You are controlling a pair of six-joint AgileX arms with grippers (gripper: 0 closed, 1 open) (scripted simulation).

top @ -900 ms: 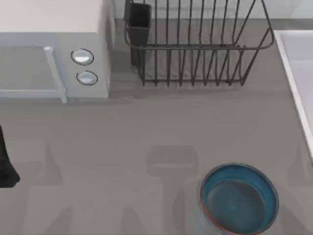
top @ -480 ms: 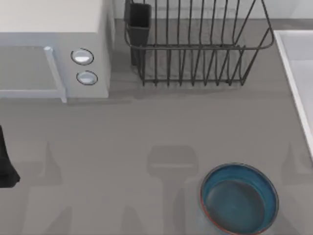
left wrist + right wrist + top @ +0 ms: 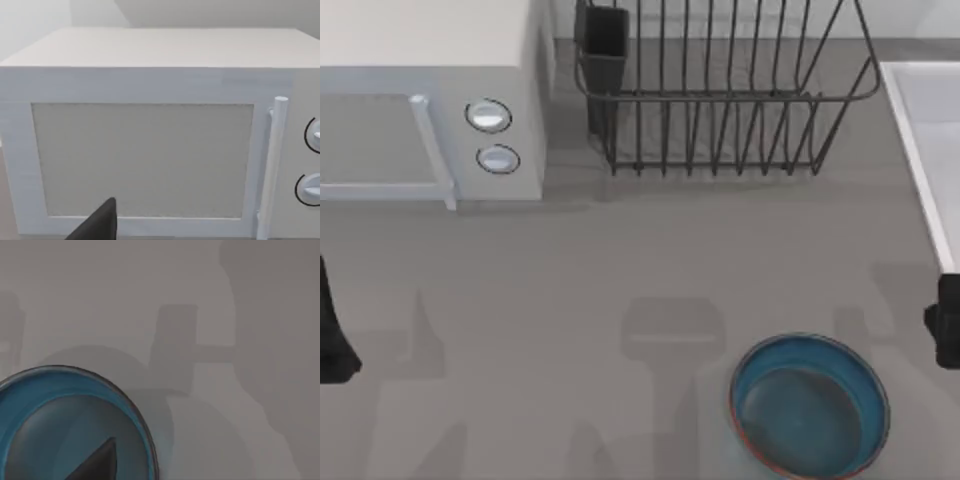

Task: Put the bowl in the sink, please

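Bowl (image 3: 809, 406) sits upright on the grey tabletop (image 3: 620, 270), near the front edge, right of centre, empty. Sink (image 3: 930, 140) lies at the right edge, toward the back, well apart from the bowl; pale rim partly cut off by the frame. Dark wire dish rack (image 3: 720, 90) stands at the back, just left of the sink. White microwave (image 3: 420, 100) back left, door closed, two dials on its panel.

Right arm (image 3: 948, 320) shows as a dark shape at the right edge, between sink and bowl; its wrist view looks down on the bowl (image 3: 70, 425). Jaw state: cannot tell.

Left arm (image 3: 332, 330) parked at the left edge, facing the microwave (image 3: 150, 140). Jaw state: cannot tell.
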